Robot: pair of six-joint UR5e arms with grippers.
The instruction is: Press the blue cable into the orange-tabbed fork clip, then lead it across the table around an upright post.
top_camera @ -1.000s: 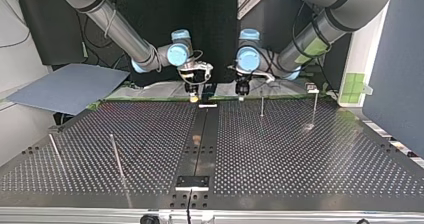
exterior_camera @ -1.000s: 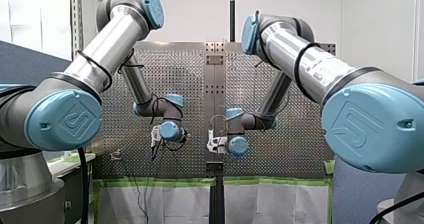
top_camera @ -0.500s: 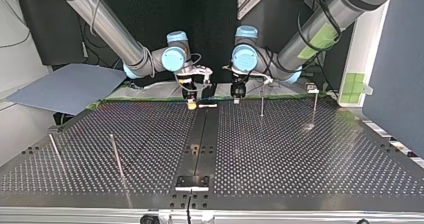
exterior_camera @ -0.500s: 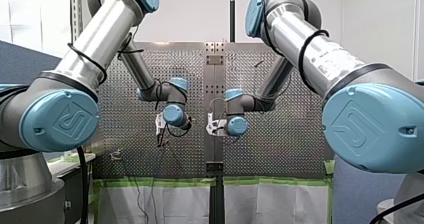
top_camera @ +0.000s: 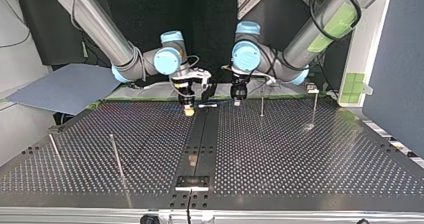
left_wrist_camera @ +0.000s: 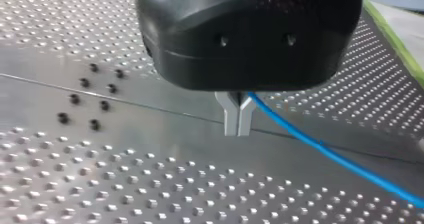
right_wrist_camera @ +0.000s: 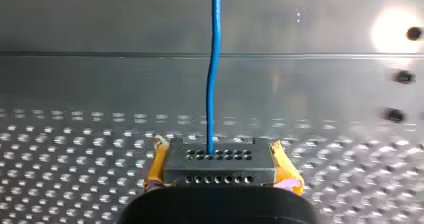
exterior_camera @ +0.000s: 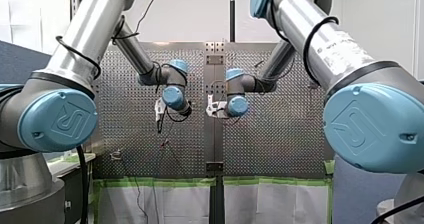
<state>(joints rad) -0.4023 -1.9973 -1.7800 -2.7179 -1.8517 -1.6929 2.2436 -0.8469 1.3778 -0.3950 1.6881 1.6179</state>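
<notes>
- Front view, left to right: my left gripper (exterior_camera: 159, 123) has climbed from the lower middle of the frame to about the middle over the last second. My right gripper (exterior_camera: 212, 110) went up with it, with the gap between them about the same.
- Top view tells the same story. Both have come a bit off the far edge of the table (top_camera: 300, 154) toward the camera, at centre-top of the frame. The right one, just left of centre, also slid a touch left.
- My read: they're carrying the cable (left_wrist_camera: 320, 146) out over the table together, and nothing's pressed in yet. I can't pick out the clip for sure, so no idea how close it is. The posts (top_camera: 262, 103) right of centre have nothing around them.
- Left gripper: the metal fingers are pinched narrow and the cable comes out right at their root, so I'd call it clamped on the cable.
- Right gripper: the cable runs into the middle of the black tip between the yellow pads. That looks clamped on it too.
- The cable itself is thin, bright blue and smooth. It bends slightly ahead of the right gripper, so probably not fully taut. From the left fingers it trails off sideways, nearly straight, over the table.
</notes>
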